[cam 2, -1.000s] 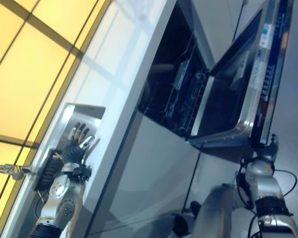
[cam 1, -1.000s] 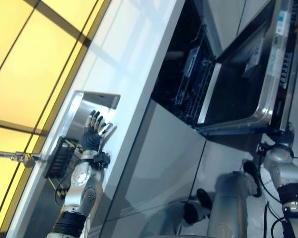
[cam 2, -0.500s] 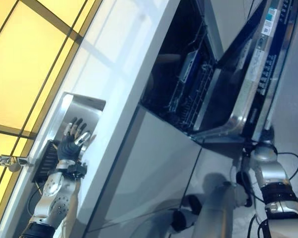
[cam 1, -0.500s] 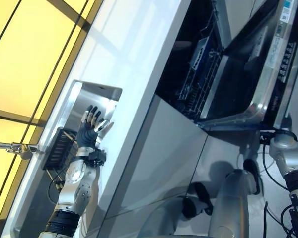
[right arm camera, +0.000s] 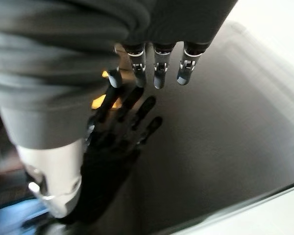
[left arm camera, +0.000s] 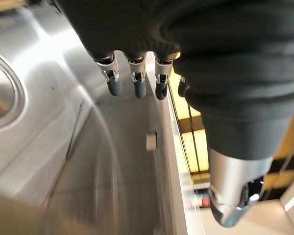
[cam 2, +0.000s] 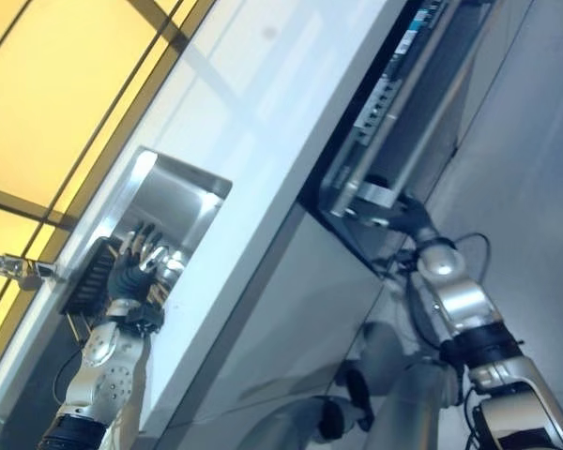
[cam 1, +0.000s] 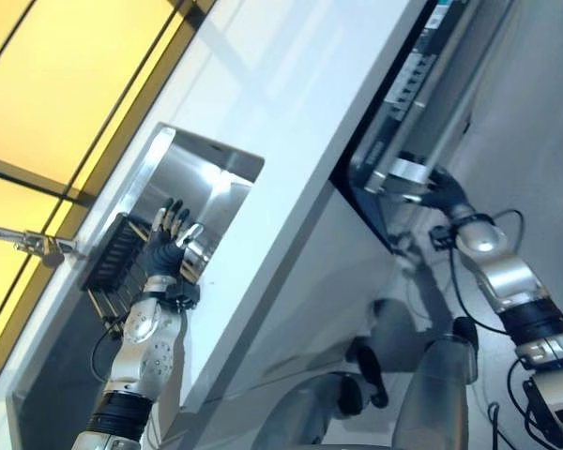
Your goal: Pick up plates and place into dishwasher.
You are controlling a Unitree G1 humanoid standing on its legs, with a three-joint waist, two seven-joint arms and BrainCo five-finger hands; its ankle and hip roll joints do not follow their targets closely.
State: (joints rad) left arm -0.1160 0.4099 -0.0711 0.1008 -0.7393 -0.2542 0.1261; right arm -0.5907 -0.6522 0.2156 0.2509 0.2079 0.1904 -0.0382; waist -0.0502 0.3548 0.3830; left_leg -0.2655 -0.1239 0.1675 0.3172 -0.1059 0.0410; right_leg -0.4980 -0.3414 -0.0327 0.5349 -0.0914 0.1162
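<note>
Your left hand hovers over the stainless steel sink basin set in the white countertop, fingers straight and spread, holding nothing. A black slatted dish rack sits on the sink's window side. Your right hand presses flat against the dishwasher's dark glossy door, fingers straight, nothing gripped. That door sits under the countertop, well apart from the sink, nearly shut. You can't make out any plate
</note>
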